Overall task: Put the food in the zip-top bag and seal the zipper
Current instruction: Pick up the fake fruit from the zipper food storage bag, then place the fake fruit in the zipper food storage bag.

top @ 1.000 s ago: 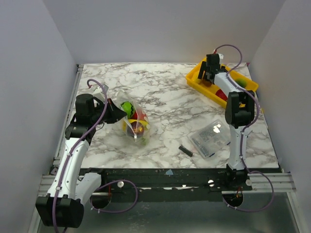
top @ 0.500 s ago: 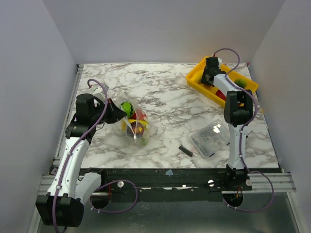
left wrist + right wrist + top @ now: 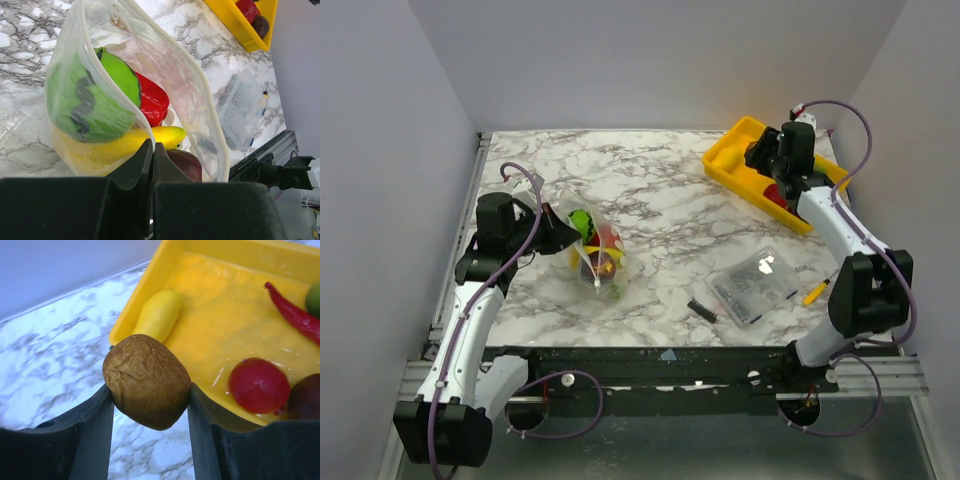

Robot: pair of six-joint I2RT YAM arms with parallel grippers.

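Observation:
The clear zip-top bag point(image 3: 597, 252) lies at the left of the marble table, holding a green piece point(image 3: 90, 95), a red piece point(image 3: 155, 102), a yellow banana point(image 3: 167, 135) and a dark red piece point(image 3: 186, 162). Its mouth is open, the zipper strip point(image 3: 200, 95) arching over the food. My left gripper point(image 3: 153, 150) is shut on the bag's near rim. My right gripper point(image 3: 148, 405) is shut on a brown kiwi point(image 3: 146, 381) and holds it above the near edge of the yellow tray point(image 3: 150, 285); it also shows in the top view point(image 3: 767, 155).
The tray point(image 3: 725, 165) holds a yellow piece point(image 3: 159, 314), a red chili point(image 3: 295, 315), a red ball point(image 3: 258, 385), a dark piece point(image 3: 307, 397) and a green ball point(image 3: 314, 297). A flat clear packet point(image 3: 752, 285), a small black ridged piece point(image 3: 701, 309) and a yellow pen point(image 3: 816, 292) lie at front right.
My right arm has swung out to the right and its gripper has risen from inside the tray, now holding the kiwi at the tray's edge. The left arm and bag have not moved.

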